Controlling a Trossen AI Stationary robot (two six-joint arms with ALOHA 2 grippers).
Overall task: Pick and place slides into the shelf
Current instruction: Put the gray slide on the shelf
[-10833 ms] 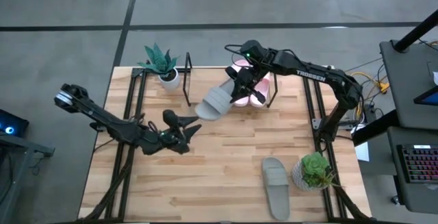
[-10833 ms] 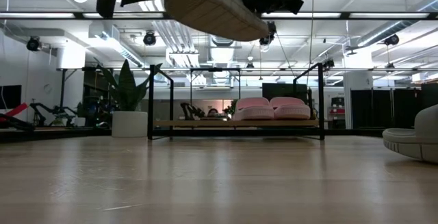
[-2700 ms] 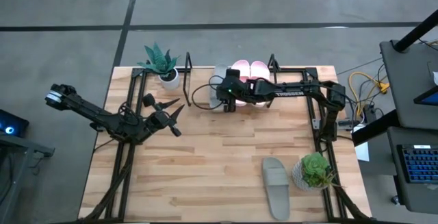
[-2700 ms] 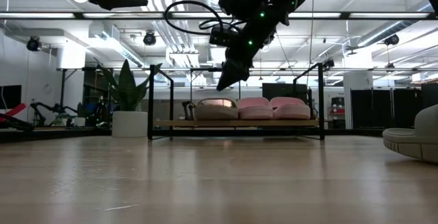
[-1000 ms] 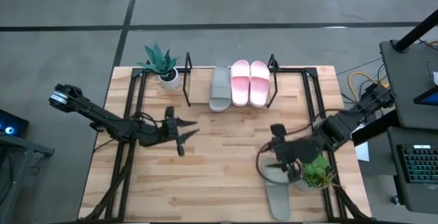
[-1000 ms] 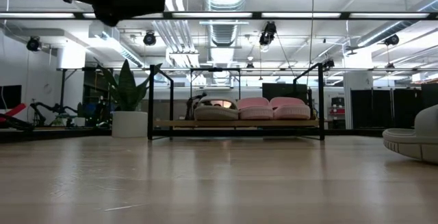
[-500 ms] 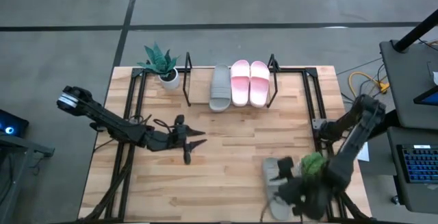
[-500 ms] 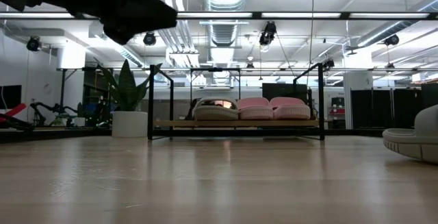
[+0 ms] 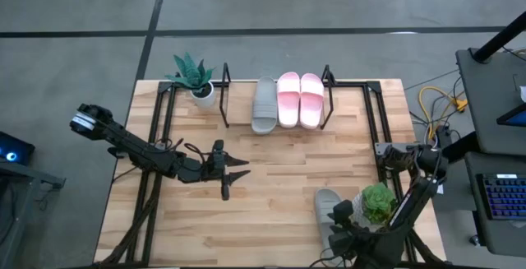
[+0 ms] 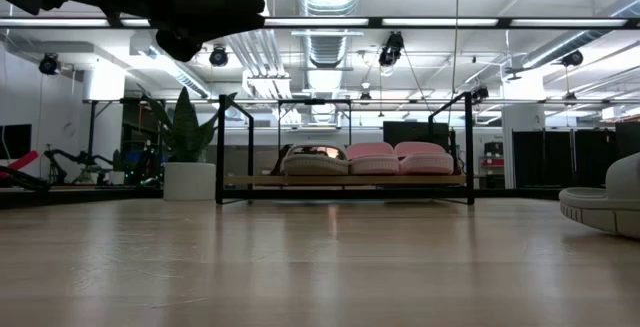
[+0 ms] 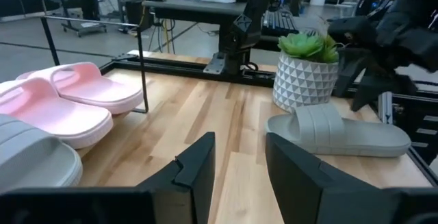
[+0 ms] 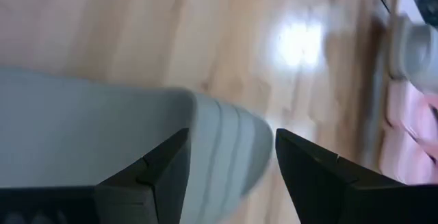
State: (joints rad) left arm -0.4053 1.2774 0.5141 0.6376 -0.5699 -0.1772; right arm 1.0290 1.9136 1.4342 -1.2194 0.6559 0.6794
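Observation:
On the shelf [image 9: 329, 88] at the table's far edge, a grey-green slide [image 9: 264, 104] lies flat beside two pale pink slides [image 9: 299, 99]. A second grey-green slide [image 9: 324, 204] rests sole-down near the table's front right, also in the left wrist view [image 11: 342, 131]. My right gripper [image 9: 339, 222] hangs open just above that slide, pointing steeply down, with a finger to each side of its grey surface [image 12: 102, 128]; I see no touch. My left gripper [image 9: 234, 174] stands open and empty above the table's middle left.
A potted plant in a white faceted pot [image 9: 378, 203] stands right beside the loose slide. Another plant [image 9: 194, 76] stands at the shelf's left end. Black arm-mount frames [image 9: 156, 137] run along both table sides. Bare wood [image 9: 271, 187] spans the middle.
My right gripper has swung toward the table's near edge and sunk, tipping to point steeply down over the loose grey-green slide, now open. My left gripper has drifted a little toward the table's right and rolled markedly. The grey-green slide my right gripper was holding now lies on the shelf.

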